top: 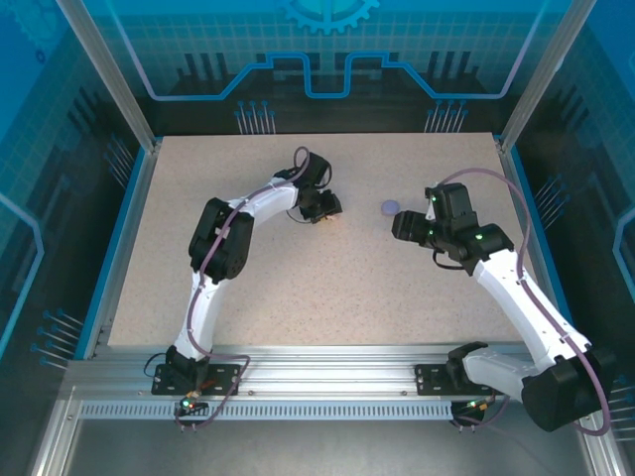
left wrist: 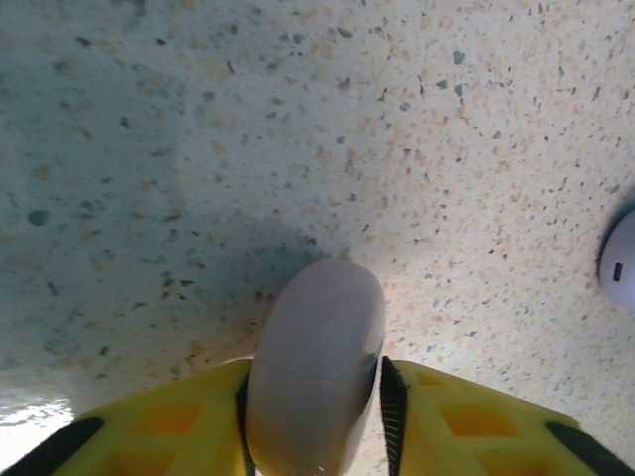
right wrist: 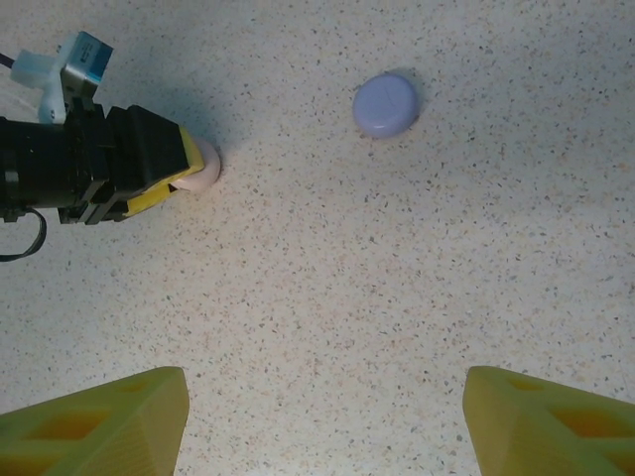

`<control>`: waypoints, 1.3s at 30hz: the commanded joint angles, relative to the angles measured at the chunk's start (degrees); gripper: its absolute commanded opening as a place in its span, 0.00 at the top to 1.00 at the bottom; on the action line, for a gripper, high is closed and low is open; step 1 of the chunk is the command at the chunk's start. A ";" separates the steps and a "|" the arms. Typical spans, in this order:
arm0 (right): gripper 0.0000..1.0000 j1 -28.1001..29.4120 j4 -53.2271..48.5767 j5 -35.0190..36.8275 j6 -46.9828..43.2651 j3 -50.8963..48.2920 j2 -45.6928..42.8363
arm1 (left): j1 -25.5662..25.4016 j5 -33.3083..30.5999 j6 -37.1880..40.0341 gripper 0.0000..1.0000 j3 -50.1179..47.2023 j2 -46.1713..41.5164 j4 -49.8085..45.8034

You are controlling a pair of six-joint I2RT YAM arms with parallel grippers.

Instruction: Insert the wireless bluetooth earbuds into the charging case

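The left jaws sit on either side of the pink case (left wrist: 317,337), which stands on its edge between the two yellow tips with its lower rim on or just above the bench (top: 298,288). The black pads lie right against its sides. We cannot tell whether they are clamping it or are just clear of it. The right jaws are wide apart with nothing between them, hovering over bare bench on their own side.

Out from the left jaws, the purple case (right wrist: 386,103) lies flat and shut on the bench. It is well apart from the pink one and nearer the far edge, roughly between the two arms. Both cases look closed. We cannot tell where the earbuds are, and they may already be inside one case or the other.

We judge the step in hand to be handling the pink case itself, either setting it down or taking it up, rather than seating a bud. The task looks early or stalled at this point, since no lid is open.

The next move, as we see it, needs the pink case laid flat and steady with its lid facing up, so it does not roll off its rim when released. One pair of jaws would then hold the base while the other lifts the lid. The free right jaws are well placed for that, or for reaching the purple case.
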 commanded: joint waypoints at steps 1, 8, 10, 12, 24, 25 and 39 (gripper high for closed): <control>0.26 0.34 -1.33 0.32 -0.82 2.11 0.41 | 0.79 -0.53 3.21 0.57 2.60 1.21 -4.05; 0.26 0.35 -2.64 0.91 -1.09 3.35 0.34 | 1.68 -2.76 5.99 0.50 4.45 0.44 -7.60; 0.26 0.39 -2.84 1.02 -1.07 3.60 0.01 | 2.07 -4.11 7.09 0.48 4.66 -0.14 -8.51; 0.26 0.34 -3.18 1.11 -1.07 3.95 -0.11 | 2.55 -5.61 8.32 0.43 5.09 -0.76 -9.62; 0.07 -0.22 -5.54 4.12 -3.14 5.52 -0.90 | 3.08 -19.12 19.33 0.01 -8.46 -22.12 -1.09; 0.00 -0.35 -5.65 4.69 -3.36 5.70 -0.90 | 3.04 -19.77 19.87 0.01 -10.94 -24.76 1.44; 0.00 -2.64 2.73 20.16 -3.80 4.97 -0.17 | 3.12 -28.66 48.37 0.01 -61.39 -62.69 53.19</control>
